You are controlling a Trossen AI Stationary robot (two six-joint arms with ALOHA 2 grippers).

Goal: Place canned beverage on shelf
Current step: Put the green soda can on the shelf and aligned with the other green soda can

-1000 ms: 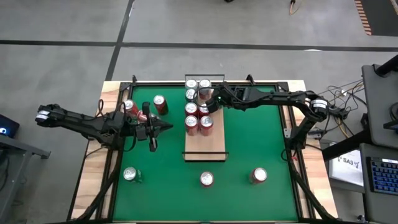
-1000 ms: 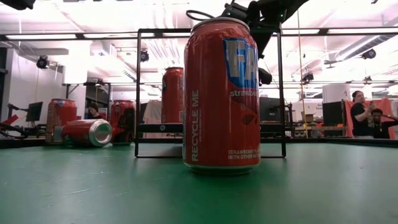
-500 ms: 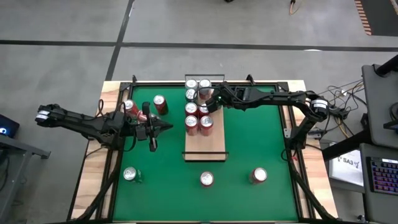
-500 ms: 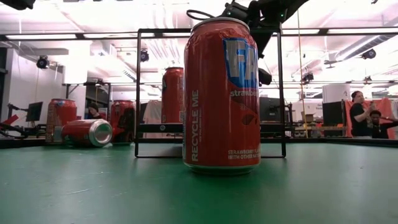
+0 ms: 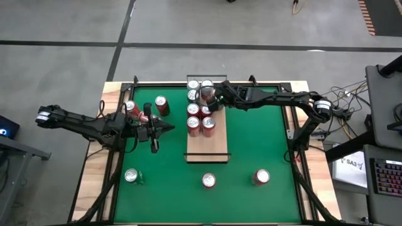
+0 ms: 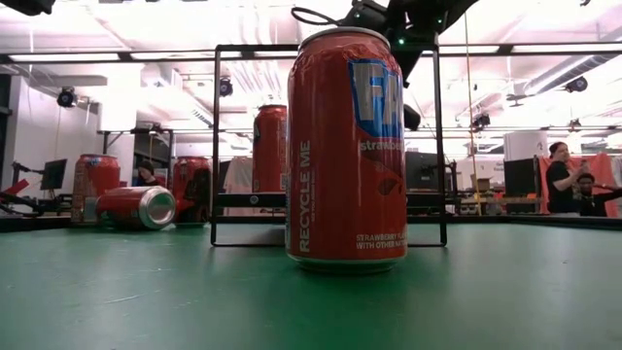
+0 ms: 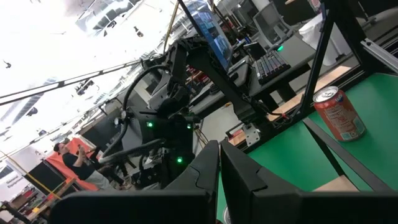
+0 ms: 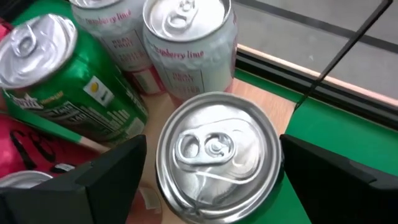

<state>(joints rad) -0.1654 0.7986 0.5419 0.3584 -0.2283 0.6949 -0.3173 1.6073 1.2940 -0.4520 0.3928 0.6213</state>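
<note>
- Seven upright cans crowd the far end of the long pale wood-grain shelf [image 5: 206, 141] in the high view; the right gripper [image 5: 208, 100] hangs above them, and the left gripper [image 5: 164, 128], pinched together, waits over the green mat [image 5: 251, 144].
- Low view: a red can [image 6: 345, 146] reads "RECYCLE ME".
- Right wrist view: wide-apart fingers [image 8: 106, 180] flank a silver-topped can [image 8: 217, 155], untouched; a neighbouring white can [image 8: 189, 43] reads "raspberry lime".
</note>
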